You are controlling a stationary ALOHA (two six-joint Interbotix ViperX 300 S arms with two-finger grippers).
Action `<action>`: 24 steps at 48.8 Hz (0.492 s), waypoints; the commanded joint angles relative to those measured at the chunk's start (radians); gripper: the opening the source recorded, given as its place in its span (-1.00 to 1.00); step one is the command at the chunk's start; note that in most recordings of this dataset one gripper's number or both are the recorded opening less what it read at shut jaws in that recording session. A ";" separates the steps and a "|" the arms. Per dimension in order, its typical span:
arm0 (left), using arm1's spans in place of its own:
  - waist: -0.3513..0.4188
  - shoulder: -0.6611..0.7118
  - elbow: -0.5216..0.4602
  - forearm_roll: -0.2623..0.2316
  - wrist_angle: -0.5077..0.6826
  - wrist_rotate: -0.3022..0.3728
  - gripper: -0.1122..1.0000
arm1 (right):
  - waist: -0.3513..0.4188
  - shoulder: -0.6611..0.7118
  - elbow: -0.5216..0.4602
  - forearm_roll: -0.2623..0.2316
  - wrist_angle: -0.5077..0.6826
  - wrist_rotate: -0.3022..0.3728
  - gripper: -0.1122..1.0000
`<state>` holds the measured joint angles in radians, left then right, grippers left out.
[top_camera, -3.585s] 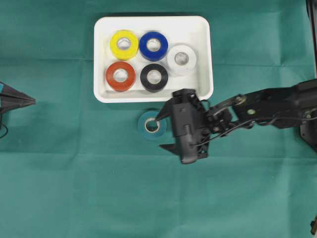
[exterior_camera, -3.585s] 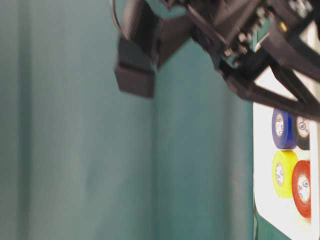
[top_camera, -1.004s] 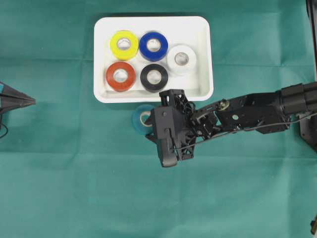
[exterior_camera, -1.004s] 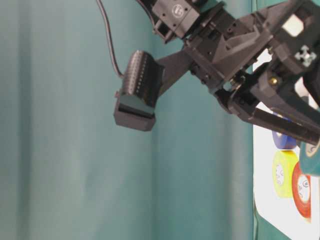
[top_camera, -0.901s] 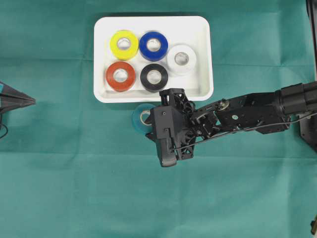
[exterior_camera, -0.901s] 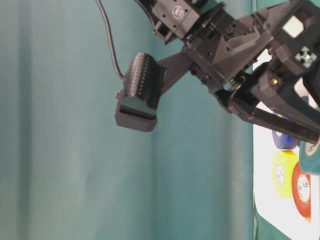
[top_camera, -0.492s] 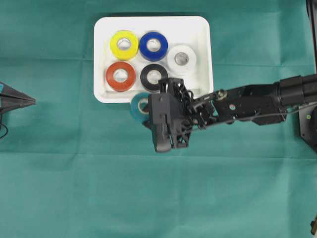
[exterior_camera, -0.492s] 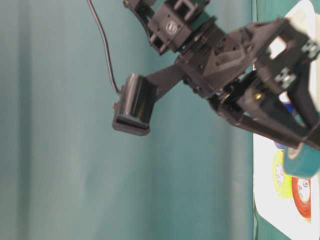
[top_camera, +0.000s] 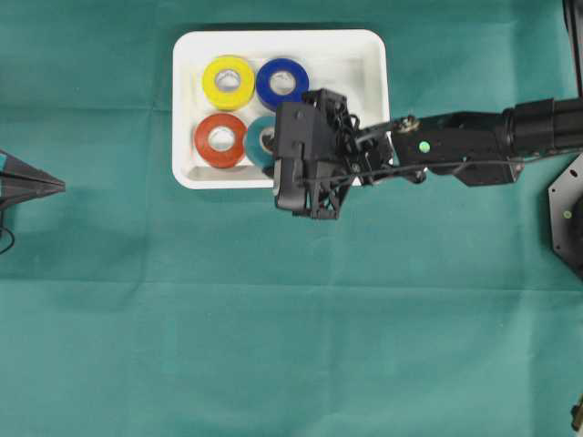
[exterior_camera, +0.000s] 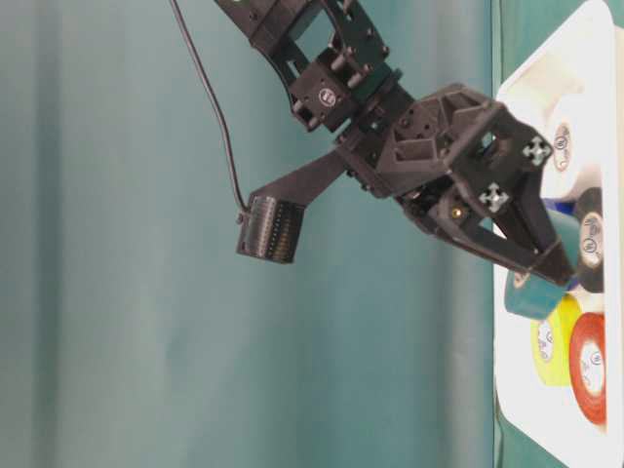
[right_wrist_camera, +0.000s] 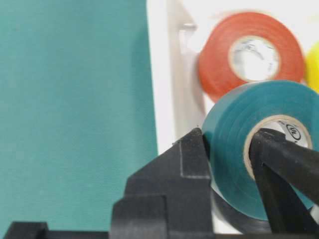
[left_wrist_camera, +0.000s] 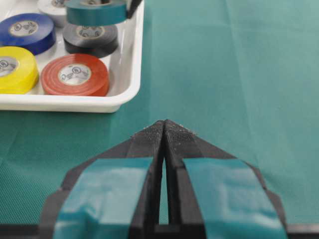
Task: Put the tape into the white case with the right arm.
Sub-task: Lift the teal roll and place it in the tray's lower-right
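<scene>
Right all-black end effector point(right_wrist_camera: 234, 164) clenched on round teal tape roll point(right_wrist_camera: 249, 134), one finger through its core, held above shallow white plastic rectangular case point(top_camera: 187, 109), over black roll point(left_wrist_camera: 90, 37). Left teal-patched end effector point(left_wrist_camera: 163, 130) closed, apart on green-clothed tabletop point(top_camera: 273, 319).

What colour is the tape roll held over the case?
Teal tape roll; clearest in the right wrist view.

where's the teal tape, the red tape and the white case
teal tape point(right_wrist_camera: 234, 144), right wrist view, on its outer teal side
red tape point(top_camera: 221, 139), overhead view, on its top ring face
white case point(top_camera: 282, 39), overhead view, on its far rim
</scene>
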<state>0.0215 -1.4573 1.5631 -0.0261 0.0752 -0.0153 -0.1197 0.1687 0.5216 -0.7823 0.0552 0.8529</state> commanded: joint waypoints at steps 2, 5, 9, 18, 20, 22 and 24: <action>0.002 0.008 -0.012 0.002 -0.009 0.000 -0.79 | -0.011 -0.044 -0.012 0.002 0.000 0.000 -0.76; 0.002 0.008 -0.012 0.002 -0.009 0.000 -0.79 | -0.017 -0.054 0.002 0.000 0.000 0.000 -0.76; 0.002 0.008 -0.012 0.000 -0.009 0.000 -0.79 | -0.023 -0.074 0.029 0.002 0.000 0.000 -0.76; 0.002 0.008 -0.012 0.002 -0.009 0.000 -0.79 | -0.028 -0.132 0.103 0.002 0.000 0.000 -0.76; 0.002 0.008 -0.012 0.000 -0.009 0.000 -0.79 | -0.028 -0.143 0.117 0.002 0.000 0.000 -0.76; 0.002 0.008 -0.014 0.002 -0.009 0.000 -0.79 | -0.028 -0.153 0.133 0.002 0.000 0.000 -0.76; 0.002 0.008 -0.014 0.002 -0.009 0.000 -0.79 | -0.028 -0.164 0.150 0.002 0.000 0.002 -0.76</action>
<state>0.0215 -1.4588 1.5616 -0.0261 0.0752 -0.0153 -0.1488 0.0522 0.6611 -0.7823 0.0583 0.8529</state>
